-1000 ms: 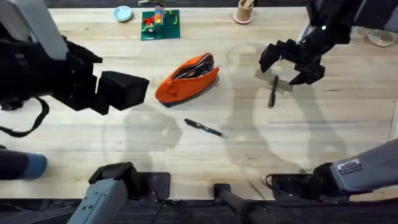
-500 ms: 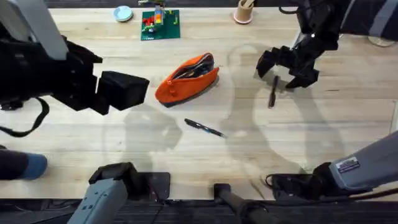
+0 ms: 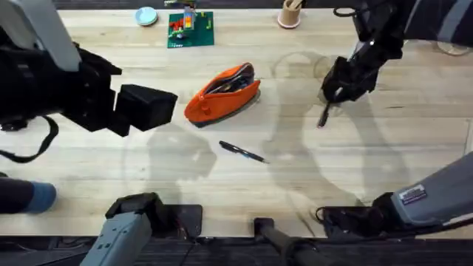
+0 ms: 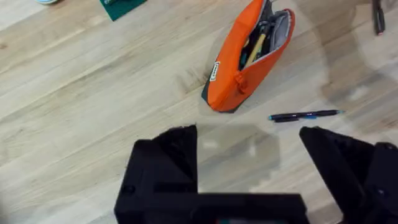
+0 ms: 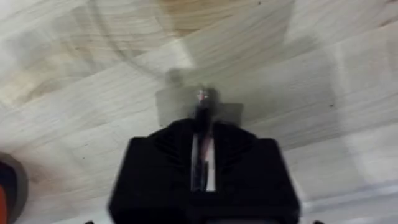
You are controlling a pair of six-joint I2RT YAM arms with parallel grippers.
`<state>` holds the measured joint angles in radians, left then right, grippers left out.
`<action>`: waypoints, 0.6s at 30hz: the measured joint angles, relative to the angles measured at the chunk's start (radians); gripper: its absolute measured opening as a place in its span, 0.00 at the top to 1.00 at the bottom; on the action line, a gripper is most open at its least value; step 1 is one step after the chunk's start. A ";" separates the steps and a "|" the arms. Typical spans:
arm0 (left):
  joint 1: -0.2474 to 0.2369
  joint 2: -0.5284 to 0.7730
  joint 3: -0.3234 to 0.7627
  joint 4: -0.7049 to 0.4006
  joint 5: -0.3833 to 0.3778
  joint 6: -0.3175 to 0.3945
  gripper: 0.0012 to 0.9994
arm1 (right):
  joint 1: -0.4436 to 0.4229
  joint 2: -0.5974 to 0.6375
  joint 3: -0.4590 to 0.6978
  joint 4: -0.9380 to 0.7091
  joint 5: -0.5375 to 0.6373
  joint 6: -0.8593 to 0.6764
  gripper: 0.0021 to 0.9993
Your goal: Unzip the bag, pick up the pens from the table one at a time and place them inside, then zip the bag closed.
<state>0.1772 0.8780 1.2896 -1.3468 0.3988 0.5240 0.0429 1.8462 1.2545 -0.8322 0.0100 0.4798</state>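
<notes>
Bag point(image 3: 222, 94) lies mid-table, unzipped, mouth gaping, contents visible in the left wrist view. Left gripper point(image 3: 148, 108) hangs wide open and empty left of it, bare table point(image 3: 89, 170) all around. One pen point(image 3: 243, 152) lies just in front of the bag, clear on every side. Right gripper point(image 3: 336, 92) sits to the right, well short of the table's right edge, fingers pinched on the second pen point(image 3: 324, 116). Half a second ago those jaws were spread above that pen; now they're shut on it.

Lab: robot arms, toy bricks point(image 3: 191, 29), plank table point(image 3: 399, 148).
</notes>
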 joint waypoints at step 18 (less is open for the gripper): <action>0.000 0.000 0.000 0.000 0.000 0.000 0.01 | -0.007 0.019 0.035 -0.021 -0.052 0.000 0.97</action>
<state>0.1772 0.8780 1.2896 -1.3468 0.3988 0.5240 0.0356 1.8655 1.2895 -0.8536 -0.0418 0.4793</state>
